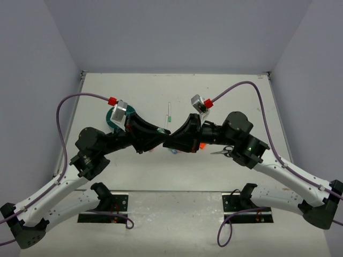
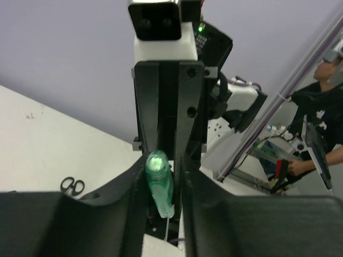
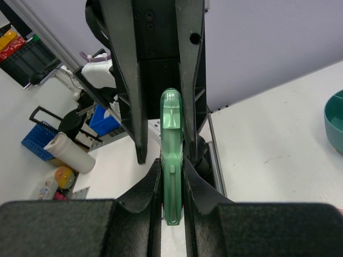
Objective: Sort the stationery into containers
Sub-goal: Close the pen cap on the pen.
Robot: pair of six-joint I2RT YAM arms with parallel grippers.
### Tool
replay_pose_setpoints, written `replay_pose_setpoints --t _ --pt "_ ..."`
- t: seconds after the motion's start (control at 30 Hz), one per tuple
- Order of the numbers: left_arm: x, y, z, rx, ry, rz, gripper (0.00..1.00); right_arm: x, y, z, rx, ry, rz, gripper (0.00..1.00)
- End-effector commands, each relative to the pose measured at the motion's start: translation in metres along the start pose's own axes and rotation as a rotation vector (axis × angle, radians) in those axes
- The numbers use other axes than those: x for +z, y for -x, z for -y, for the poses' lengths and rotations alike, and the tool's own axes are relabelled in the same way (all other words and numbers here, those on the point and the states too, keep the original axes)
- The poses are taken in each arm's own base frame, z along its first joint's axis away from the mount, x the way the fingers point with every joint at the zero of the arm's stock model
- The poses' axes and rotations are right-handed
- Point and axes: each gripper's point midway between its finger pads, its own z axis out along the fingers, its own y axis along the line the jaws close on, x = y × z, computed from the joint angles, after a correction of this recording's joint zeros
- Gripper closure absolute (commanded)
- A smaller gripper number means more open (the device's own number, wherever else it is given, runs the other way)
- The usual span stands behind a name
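Over the middle of the table my two grippers meet tip to tip, with a green highlighter (image 1: 161, 130) between them. My right gripper (image 3: 172, 168) is shut on the green highlighter (image 3: 172, 155), which sticks out roughly level from its fingers. My left gripper (image 2: 161, 167) stands open around the other end of the highlighter (image 2: 159, 184), with a thin gap on the right side. The teal organiser (image 1: 113, 120) sits at the back left, half hidden under the left wrist. On the table lie a white pen (image 1: 168, 112), black scissors (image 1: 225, 151), an orange item (image 1: 202, 145) and a blue clip (image 1: 174, 151).
The organiser's rim (image 3: 335, 128) shows at the right edge of the right wrist view. The scissors (image 2: 72, 186) lie on the table at the left of the left wrist view. Purple cables arc over both arms. Grey walls close the table on three sides.
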Motion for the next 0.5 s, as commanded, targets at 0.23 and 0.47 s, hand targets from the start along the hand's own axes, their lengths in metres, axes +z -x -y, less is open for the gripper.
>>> replay_pose_setpoints --t 0.23,0.47 --pt "0.003 -0.01 0.019 0.016 -0.11 -0.109 1.0 -0.01 -0.001 -0.005 -0.096 0.025 -0.002 1.0" --pt "0.006 0.005 -0.013 0.072 0.108 -0.095 1.0 -0.019 -0.007 0.009 -0.106 -0.064 0.001 0.61"
